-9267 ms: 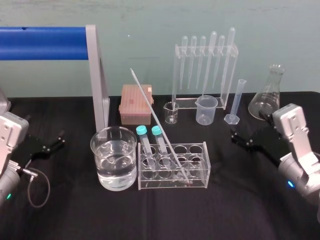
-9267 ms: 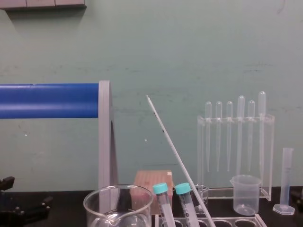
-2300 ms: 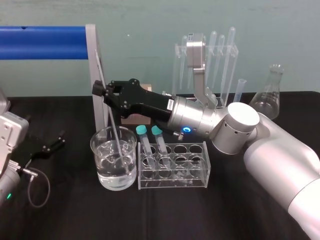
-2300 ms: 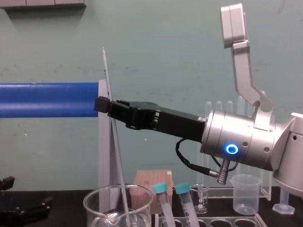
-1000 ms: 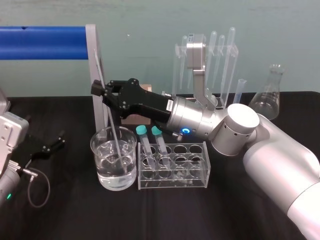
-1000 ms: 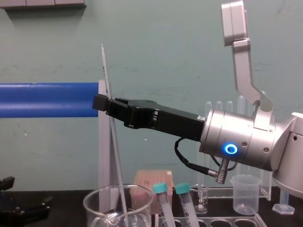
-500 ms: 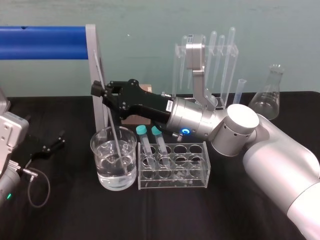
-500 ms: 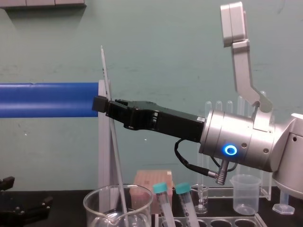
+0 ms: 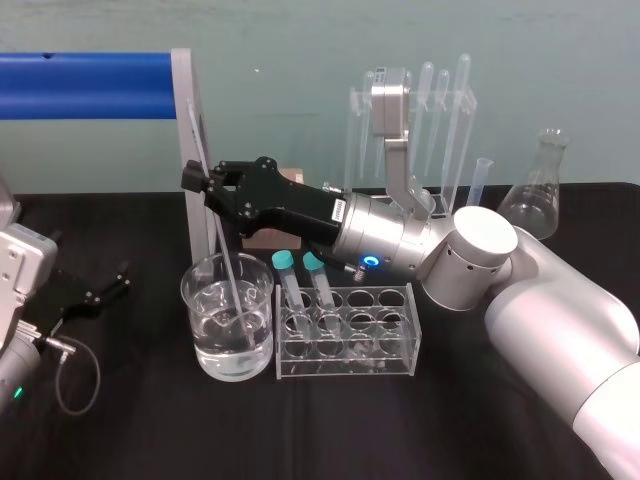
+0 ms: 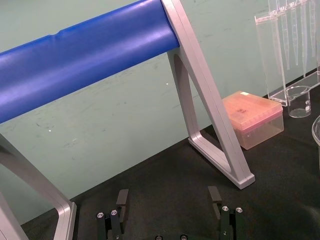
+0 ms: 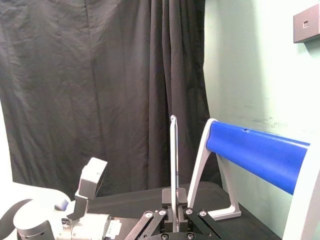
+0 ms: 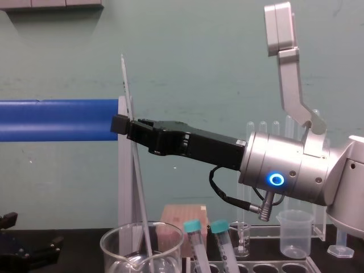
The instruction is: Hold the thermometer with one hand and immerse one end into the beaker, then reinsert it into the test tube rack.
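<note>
my right tool [image 9: 201,186] is reaching across over the bench [image 9: 330,430] toward my left, its black fingers clamped on the thermometer [image 9: 225,265] above the rod's middle. in the chest view the right tool [image 12: 121,125] sits level with the blue bar [image 12: 57,119] of the grey frame, and the thermometer [image 12: 140,187] runs down from it at a slight tilt, upper end leaning to my left. the lower end is inside the large glass beaker [image 9: 200,310], under the surface of the clear liquid. from the right wrist the rod [image 11: 173,160] stands straight up out of the closed fingers.

the beaker stands just left of the test tube rack [image 9: 400,345], nearly touching it. two teal-capped tubes [image 9: 283,260] lean in the rack's left-hand holes; the other holes i can see hold nothing.

my left tool [image 10: 167,200] is parked low at the bench's left side, fingers spread apart and holding nothing. behind the rack stand the clear pipette stand [image 9: 445,120] and, to the right, an erlenmeyer flask [image 9: 535,195].
</note>
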You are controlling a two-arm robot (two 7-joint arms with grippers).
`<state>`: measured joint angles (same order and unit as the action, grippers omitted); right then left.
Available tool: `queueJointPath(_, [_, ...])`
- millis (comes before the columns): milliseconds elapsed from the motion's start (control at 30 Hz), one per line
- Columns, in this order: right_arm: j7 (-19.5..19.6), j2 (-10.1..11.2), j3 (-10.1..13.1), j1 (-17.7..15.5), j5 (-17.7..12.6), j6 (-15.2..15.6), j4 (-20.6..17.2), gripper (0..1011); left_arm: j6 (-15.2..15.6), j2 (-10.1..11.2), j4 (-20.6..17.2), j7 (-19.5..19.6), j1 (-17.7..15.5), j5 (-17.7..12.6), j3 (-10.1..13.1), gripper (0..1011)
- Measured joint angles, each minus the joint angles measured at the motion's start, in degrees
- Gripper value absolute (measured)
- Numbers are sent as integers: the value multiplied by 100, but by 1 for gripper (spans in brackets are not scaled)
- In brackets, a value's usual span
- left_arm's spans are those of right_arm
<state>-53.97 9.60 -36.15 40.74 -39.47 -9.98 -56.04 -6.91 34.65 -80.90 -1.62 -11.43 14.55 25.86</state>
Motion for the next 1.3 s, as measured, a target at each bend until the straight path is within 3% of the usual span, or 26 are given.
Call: queueJointPath(1300, [47, 37, -56, -82, 20, 44, -178, 52, 0, 0, 0, 0, 0, 0, 0, 1008])
